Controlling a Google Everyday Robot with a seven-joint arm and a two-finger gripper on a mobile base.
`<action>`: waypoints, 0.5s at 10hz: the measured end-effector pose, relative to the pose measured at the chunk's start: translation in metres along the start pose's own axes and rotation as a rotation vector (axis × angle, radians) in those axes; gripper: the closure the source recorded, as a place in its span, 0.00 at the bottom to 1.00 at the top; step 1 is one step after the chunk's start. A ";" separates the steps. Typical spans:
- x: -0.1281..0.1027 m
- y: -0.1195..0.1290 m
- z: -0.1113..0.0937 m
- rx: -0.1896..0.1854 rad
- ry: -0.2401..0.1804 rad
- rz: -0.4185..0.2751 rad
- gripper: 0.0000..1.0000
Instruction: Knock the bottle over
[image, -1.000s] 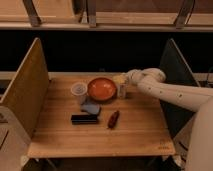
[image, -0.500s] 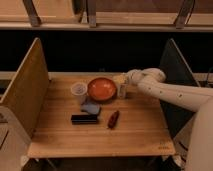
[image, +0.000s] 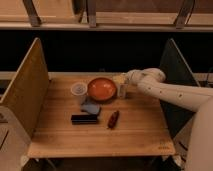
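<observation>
The bottle, slim and pale with a light cap, stands upright on the wooden table, just right of the orange bowl. My gripper is at the end of the white arm that reaches in from the right. It sits in front of the bottle's top, close to or touching it.
A clear plastic cup stands left of the bowl. A blue object, a flat black object and a small dark red elongated object lie in the middle. Upright panels wall the left and right table sides.
</observation>
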 end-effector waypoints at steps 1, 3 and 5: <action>0.008 -0.001 -0.005 0.010 0.027 0.014 0.20; 0.031 -0.012 -0.024 0.065 0.114 0.014 0.20; 0.049 -0.021 -0.059 0.132 0.207 -0.030 0.28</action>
